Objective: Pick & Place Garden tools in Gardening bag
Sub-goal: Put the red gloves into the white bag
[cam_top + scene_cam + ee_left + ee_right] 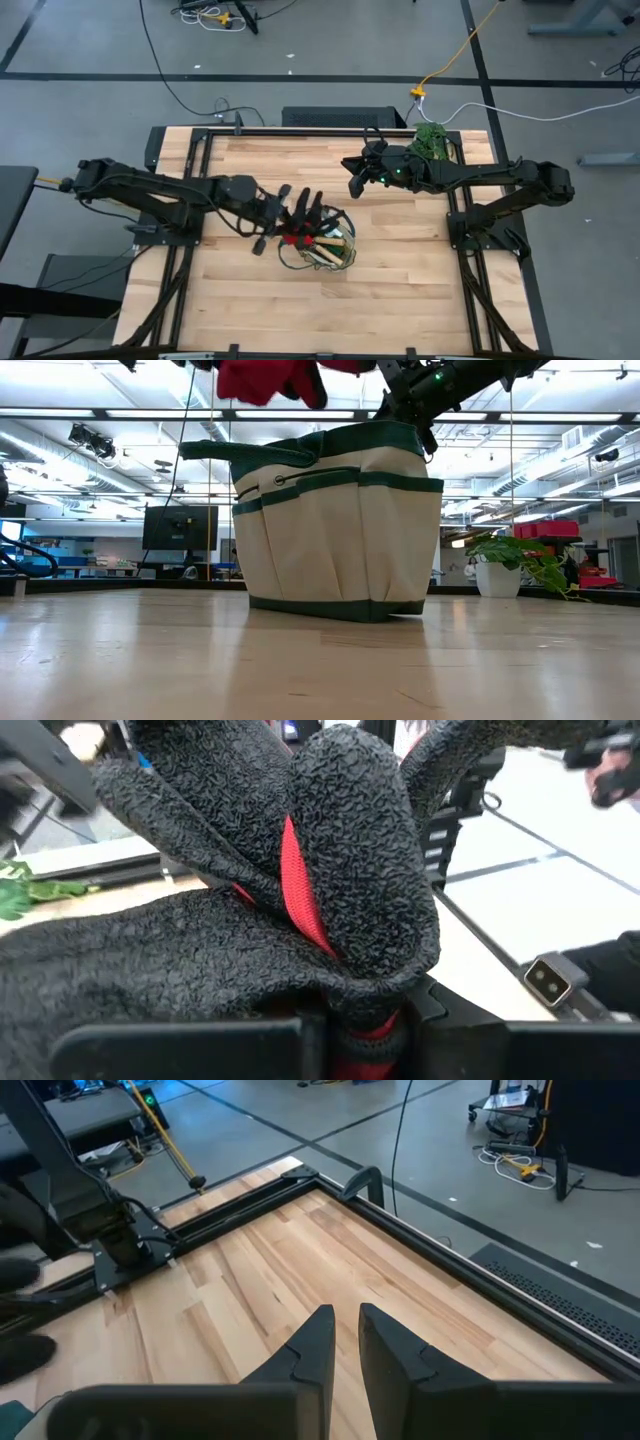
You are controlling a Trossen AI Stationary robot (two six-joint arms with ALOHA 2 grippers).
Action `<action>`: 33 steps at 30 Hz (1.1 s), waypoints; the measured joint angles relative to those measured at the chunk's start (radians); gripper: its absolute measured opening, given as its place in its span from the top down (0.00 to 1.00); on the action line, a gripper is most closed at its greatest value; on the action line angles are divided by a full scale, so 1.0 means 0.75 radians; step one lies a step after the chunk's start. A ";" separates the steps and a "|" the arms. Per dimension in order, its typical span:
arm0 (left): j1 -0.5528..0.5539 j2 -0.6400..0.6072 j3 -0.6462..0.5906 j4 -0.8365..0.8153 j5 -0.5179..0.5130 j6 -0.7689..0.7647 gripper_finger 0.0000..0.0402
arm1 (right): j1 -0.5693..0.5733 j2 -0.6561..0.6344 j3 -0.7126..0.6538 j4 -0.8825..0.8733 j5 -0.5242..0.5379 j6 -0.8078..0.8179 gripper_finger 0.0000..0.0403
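Gardening bag (325, 245) near the table's centre, upright, beige canvas with green trim, wooden-handled tools (327, 255) already inside; left gripper (275, 215) clamped on a red-and-black glove (300, 215) above the bag's rim, release pending; right gripper (353, 183) waits toward the far edge, fingers nearly closed, empty.

The dark left gripper (272, 212) reached toward the table's middle, its two fingers clamped on something. The dark right gripper (345, 1342) hovered above the boards, fingers nearly together, nothing between them.
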 joint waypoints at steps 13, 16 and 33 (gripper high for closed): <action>-0.003 0.204 0.000 0.094 -0.002 0.029 0.88 | 0.003 0.000 0.000 -0.001 0.000 -0.002 0.88; -0.003 0.235 0.000 0.103 -0.002 0.054 0.88 | 0.003 0.000 0.000 -0.001 -0.001 -0.002 0.88; -0.003 0.339 0.000 0.111 -0.052 0.131 0.88 | 0.003 0.000 0.000 -0.001 -0.001 -0.013 0.88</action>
